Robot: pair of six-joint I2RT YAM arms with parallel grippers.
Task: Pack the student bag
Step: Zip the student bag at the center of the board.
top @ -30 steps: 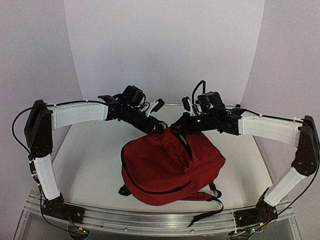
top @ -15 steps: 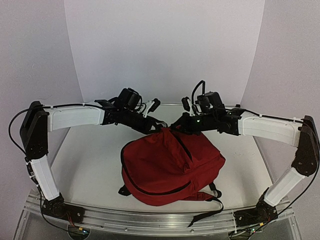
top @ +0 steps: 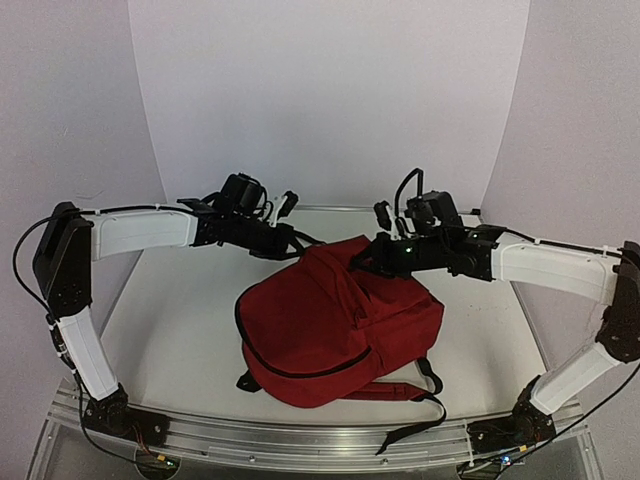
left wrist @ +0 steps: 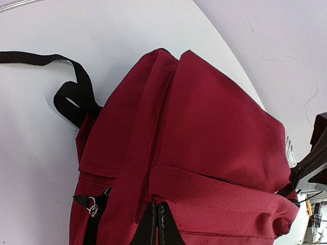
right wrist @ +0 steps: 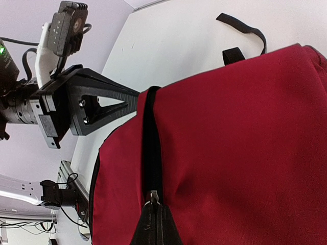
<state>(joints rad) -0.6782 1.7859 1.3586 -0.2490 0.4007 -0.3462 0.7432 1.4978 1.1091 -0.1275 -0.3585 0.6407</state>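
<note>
While left gripper (left wrist: 156, 217) pinches its top fabric tight and right gripper holds the zip pull, student bag (top: 340, 320): main zip (right wrist: 150, 143) still being pulled closed, no loose items visible; packing likely nearly done.

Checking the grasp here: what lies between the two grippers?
Only the raised top edge of the student bag, which the left gripper pinches while the right gripper holds the zip pull; the top view shows it.

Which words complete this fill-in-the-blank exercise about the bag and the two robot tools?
1. The student bag is ____ in colour.
2. Its straps are ____.
3. The left tool and the right tool are both ____ on the bag's top fabric and zip pull, not open.
Missing words: red; black; shut.
</note>
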